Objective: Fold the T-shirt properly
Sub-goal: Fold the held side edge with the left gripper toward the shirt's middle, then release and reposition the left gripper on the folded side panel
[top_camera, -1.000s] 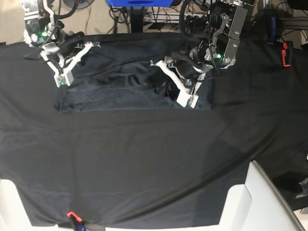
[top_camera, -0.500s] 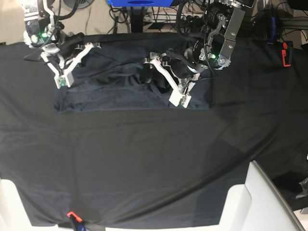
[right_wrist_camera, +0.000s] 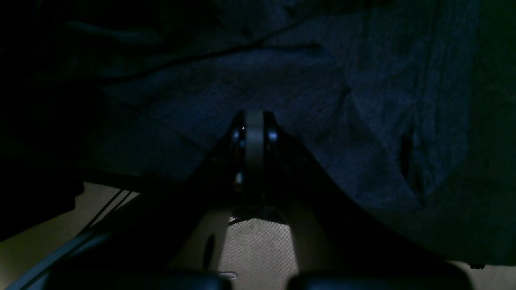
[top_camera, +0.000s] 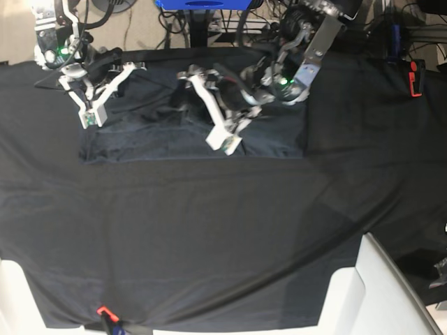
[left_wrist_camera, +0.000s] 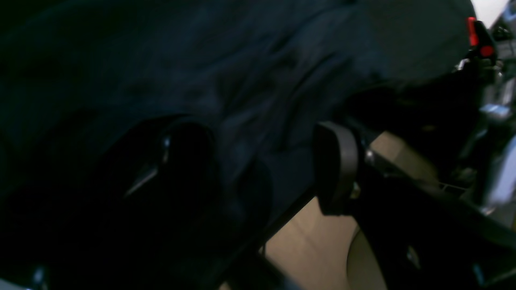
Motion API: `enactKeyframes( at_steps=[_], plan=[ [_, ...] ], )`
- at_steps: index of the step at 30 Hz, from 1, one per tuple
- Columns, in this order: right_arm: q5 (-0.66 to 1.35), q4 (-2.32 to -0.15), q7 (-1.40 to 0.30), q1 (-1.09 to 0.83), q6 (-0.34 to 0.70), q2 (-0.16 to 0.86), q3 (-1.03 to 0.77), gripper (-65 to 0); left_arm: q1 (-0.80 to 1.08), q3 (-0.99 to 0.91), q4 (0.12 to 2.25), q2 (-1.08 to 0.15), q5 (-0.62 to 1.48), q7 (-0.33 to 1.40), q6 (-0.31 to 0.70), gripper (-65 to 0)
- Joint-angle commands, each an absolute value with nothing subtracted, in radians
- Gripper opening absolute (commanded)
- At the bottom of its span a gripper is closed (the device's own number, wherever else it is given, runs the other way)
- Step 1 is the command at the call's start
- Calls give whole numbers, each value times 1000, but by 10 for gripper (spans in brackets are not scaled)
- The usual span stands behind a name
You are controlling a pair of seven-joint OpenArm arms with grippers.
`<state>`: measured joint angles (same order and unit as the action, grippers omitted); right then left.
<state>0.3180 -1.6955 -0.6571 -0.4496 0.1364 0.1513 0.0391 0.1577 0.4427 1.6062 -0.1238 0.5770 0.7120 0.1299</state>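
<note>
ITEM COUNT
- T-shirt: 1 pc. Dark slate-grey knit, lying part-folded as a wide band on the tabletop, approx 12 o'clock of the base view, toward the far edge. Front edge straight; upper area rumpled w/ creases. Right wrist view shows its heathered knit close under the tool, w/ folds running across.
- Table cover cloth: 1 pc, blacker and smoother, drapes whole tabletop, wrinkled toward 5 o'clock.
- Robot arms: 2.
- Red-black clamps: 2 seen. One at 2 o'clock edge, one at 7 o'clock edge.
- White blocks: 2, at 5 and 7 o'clock corners.
- Blue object: 1, past far edge at 12 o'clock, mostly cut off.

TOOLS
- Left tool: jaws spread wide apart, nothing between them. Hangs over shirt's centre-top, approx 12 o'clock. Left wrist view: two dark pads w/ clear gap, shirt fabric seen beyond the gap; contact w/ cloth cannot be told, view blurred.
- Right tool: fingers pressed together, fully closed. At shirt's upper corner, approx 10 o'clock. Right wrist view: closed tip sits against knit; whether any fabric is pinched cannot be told, too dark.
</note>
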Motion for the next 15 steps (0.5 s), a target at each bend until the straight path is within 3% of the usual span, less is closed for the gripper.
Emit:
enactKeyframes(
  at_steps=[1,15],
  plan=[
    [325,-1709,-644,-449,142,159,36,-650,156,453,1626,-119,595,700,131,-237],
    [323,-1709,-645,-449,142,159,36,-650,119,470,1698,-130,590,700,124,-252]
  ],
)
